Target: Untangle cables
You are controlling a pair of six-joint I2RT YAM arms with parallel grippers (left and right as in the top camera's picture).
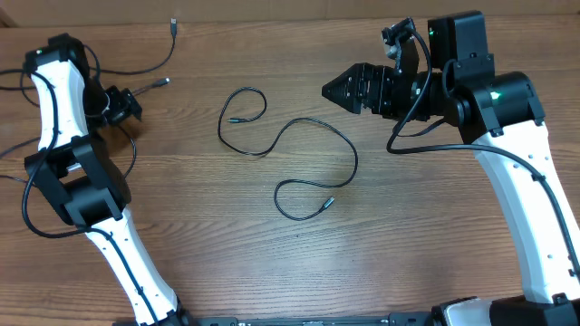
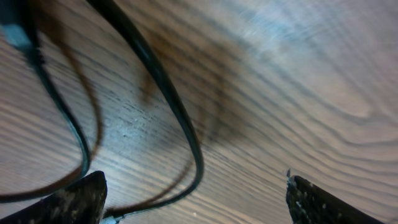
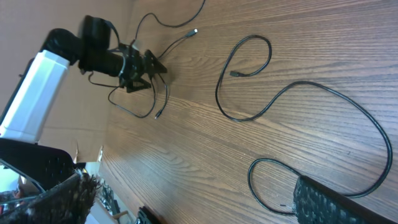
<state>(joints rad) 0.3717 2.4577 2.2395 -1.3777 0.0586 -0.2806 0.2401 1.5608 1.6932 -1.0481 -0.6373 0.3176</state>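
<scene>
Wood-grain tabletop (image 1: 299,263) is seen, mid-brown w/ darker grain lines. In right wrist view, a plain tan surface (image 3: 74,124) is seen beyond its edge. Small clutter (image 3: 109,199) there can't be identified.

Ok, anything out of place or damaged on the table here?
Nothing stands out. One cable lies loose mid-table without crossing itself; the other cables by the left gripper overlap, as the task would expect. No damage shows.

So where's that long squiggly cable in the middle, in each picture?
Overhead: the cable lies at the centre.
Left wrist: not in it.
Right wrist: it fills the right half.
Landmark: the left hand, left of the cable in the overhead and right wrist views.
</scene>
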